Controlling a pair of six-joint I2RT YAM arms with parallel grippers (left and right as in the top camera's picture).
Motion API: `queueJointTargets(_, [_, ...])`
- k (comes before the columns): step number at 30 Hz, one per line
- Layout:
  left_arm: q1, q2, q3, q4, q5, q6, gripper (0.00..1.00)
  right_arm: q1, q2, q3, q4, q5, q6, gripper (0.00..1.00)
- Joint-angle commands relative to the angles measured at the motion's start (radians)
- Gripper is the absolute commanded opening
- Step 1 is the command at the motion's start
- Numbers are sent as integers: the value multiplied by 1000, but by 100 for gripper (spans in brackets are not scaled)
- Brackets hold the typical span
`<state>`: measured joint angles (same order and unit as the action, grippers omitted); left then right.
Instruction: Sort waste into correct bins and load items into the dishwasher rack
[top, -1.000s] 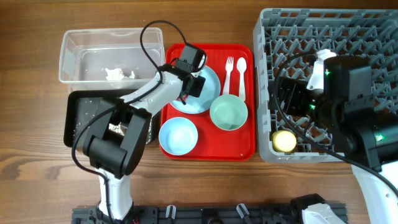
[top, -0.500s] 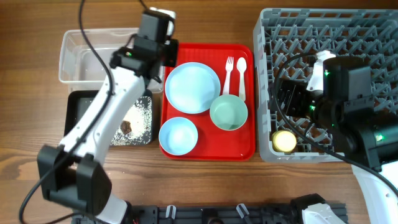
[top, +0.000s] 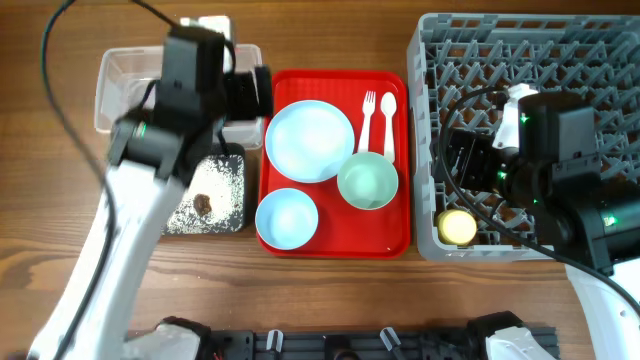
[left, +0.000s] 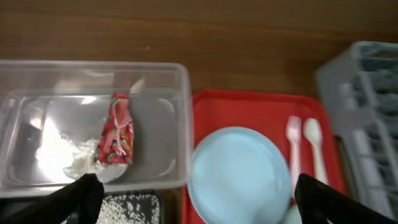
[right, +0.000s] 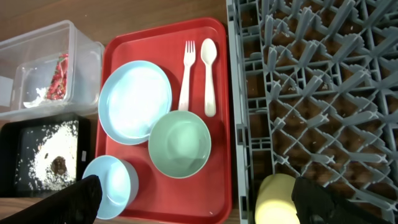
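Where wrapper (left: 119, 138) rests in tub (left: 181, 112), bare floor rightward — tissue (left: 78, 160) beside

Brown wooden desk (top: 330, 290) — planks run left to right, grain and darker streaks plain in overhead view. Surface matte. Light even and soft, shadows faint. Same wood fills top of left wrist view and top left corner of right wrist view. Along near edge, black rail (top: 340, 345) — slotted, small fittings on it.
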<state>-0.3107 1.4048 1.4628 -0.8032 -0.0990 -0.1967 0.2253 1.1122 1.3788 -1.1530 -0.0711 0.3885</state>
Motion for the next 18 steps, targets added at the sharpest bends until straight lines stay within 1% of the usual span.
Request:
queueJointTargets(1, [-92,-123,1,-59,12,-2,100,-2,5,4,0,-5,5,100])
queueJointTargets(3, [-121,-151,1,-79,12,-2,100,-2,6,4,0,-5,5,100])
queueJointTargets(7, [-127,-153,1,-116,12,-2,100,-2,8,4,1,-5,7,100])
queueJointTargets(18, [-127,-153,1,-116,12,-2,100,-2,12,4,1,-5,7,100])
